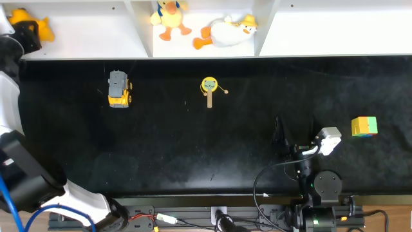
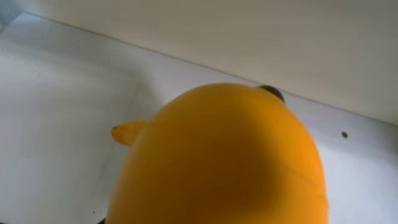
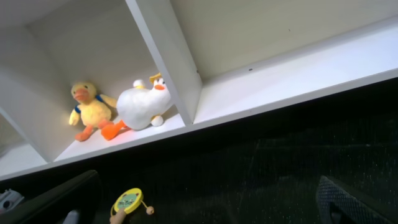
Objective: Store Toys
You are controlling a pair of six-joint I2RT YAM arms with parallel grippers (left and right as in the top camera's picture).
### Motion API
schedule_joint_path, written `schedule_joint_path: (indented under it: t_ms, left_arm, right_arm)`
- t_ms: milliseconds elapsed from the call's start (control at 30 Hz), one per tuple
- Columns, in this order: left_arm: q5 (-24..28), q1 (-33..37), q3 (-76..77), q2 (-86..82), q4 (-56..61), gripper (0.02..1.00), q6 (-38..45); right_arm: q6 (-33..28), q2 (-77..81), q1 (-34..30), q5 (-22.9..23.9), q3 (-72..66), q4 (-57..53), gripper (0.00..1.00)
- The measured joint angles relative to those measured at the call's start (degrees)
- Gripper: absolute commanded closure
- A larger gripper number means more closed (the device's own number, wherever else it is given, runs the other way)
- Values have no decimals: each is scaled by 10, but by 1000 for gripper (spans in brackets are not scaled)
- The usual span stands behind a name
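- Three toys lie on the black tabletop (image 1: 193,148) in the top view, well apart from one another: a toy truck (image 1: 119,88) at the left, a small round rattle (image 1: 210,88) with a wooden handle near the middle, and a coloured cube (image 1: 364,126) at the right.
- At the tabletop's far edge stands a white shelf (image 1: 335,38). Its middle compartment holds a yellow plush duck (image 1: 170,16) and a white plush duck (image 1: 225,32) side by side.
- The left end effector (image 1: 26,32) is up at the shelf's left compartment, right against a yellow toy (image 1: 40,27). It is partly closed; I cannot tell whether it grips the toy.
- The right end effector (image 1: 295,132) hovers over the tabletop's right half, spread wide and holding nothing, between the rattle and the cube.
- Left wrist view: the yellow toy (image 2: 224,162) is very close, with the shelf's white floor and back wall behind it.
- Right wrist view: the right end effector (image 3: 205,202) stands wide open over bare tabletop, touching nothing. Beyond it lie the rattle (image 3: 127,202) and, in the shelf, the yellow plush duck (image 3: 89,111) beside the white plush duck (image 3: 142,106).
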Motion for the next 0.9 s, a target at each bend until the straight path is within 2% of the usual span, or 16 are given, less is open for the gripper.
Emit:
schedule_joint_path:
  t_ms: [267, 767, 833, 900]
  left_arm:
    - [-69, -29, 2, 0, -16, 702, -19]
    - [-74, -29, 6, 21, -25, 682, -19]
    - [-74, -29, 6, 22, -26, 638, -19]
    - [-74, -29, 8, 24, -25, 527, -20]
  right_arm:
    - [0, 0, 0, 0, 0, 0, 5]
    - [0, 0, 0, 0, 0, 0, 5]
    - [0, 0, 0, 0, 0, 0, 5]
    - [0, 0, 0, 0, 0, 0, 5]
